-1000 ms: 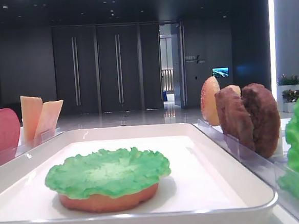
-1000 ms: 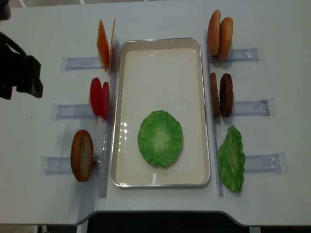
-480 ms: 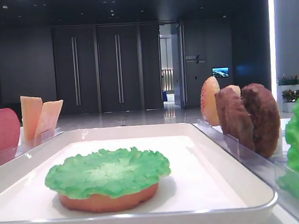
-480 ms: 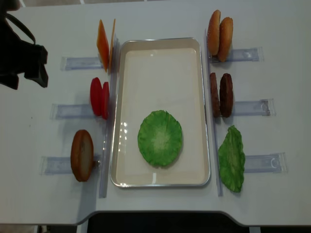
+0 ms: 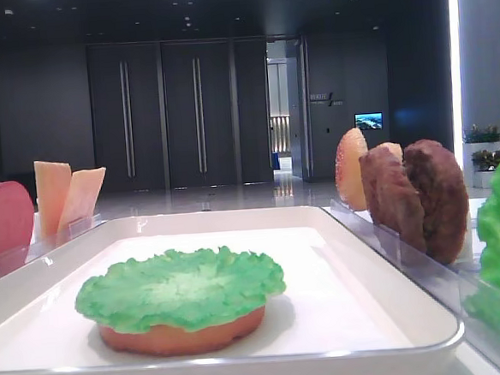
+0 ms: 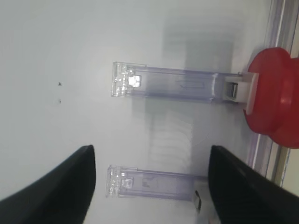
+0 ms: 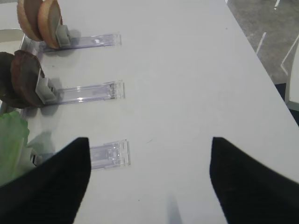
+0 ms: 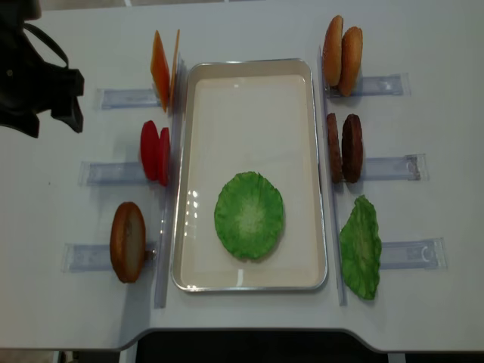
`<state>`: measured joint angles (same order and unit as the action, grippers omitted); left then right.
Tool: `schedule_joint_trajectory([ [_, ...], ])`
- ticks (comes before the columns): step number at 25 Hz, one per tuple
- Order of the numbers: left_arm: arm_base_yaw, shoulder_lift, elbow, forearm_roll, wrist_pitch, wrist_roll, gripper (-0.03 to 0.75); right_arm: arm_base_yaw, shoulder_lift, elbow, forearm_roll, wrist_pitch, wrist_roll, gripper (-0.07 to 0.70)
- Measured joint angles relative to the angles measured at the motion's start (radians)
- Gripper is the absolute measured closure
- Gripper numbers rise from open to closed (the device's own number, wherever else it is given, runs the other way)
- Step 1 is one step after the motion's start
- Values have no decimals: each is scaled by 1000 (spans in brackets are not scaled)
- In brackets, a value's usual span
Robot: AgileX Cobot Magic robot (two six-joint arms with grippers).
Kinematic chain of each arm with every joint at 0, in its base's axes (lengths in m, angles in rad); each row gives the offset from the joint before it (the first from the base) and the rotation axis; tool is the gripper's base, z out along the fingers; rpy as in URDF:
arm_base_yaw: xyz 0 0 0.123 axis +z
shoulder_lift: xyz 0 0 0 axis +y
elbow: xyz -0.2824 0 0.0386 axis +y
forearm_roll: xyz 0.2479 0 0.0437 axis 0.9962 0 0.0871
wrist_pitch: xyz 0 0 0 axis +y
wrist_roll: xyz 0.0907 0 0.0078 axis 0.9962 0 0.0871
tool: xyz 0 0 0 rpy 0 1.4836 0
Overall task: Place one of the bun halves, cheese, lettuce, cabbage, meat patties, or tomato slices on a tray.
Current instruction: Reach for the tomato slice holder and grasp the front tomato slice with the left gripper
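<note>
Left gripper (image 6: 149,186) — jaws wide, empty — hangs over bare table (image 8: 45,197) beside the tomato slices (image 8: 155,153); right gripper (image 7: 147,179) likewise.

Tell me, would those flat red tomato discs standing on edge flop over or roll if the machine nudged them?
The smooth red round tomato discs keep a flat upright shape in the clear plastic holder strip, so they are probably stiff, not floppy. Being round and thin, they may well tip or roll once lifted free. Their smooth, slightly glossy faces could be somewhat slippery.
</note>
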<state>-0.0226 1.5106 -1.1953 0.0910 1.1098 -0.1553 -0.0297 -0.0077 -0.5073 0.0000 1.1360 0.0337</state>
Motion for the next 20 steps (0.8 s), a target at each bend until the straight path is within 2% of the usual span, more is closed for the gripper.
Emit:
schedule_joint_trajectory([
  [5,0,43,-10,-16,-7,-4,146,0,0,0,0,0,0,125],
  [8,-13,50,-14,-27,-33,-31,146,0,0,0,0,0,0,125],
  [12,-77,56,-45,-36,-37,-45,146,0,0,0,0,0,0,125],
  [20,-248,104,-87,-50,-34,-168,146,0,0,0,0,0,0,125],
])
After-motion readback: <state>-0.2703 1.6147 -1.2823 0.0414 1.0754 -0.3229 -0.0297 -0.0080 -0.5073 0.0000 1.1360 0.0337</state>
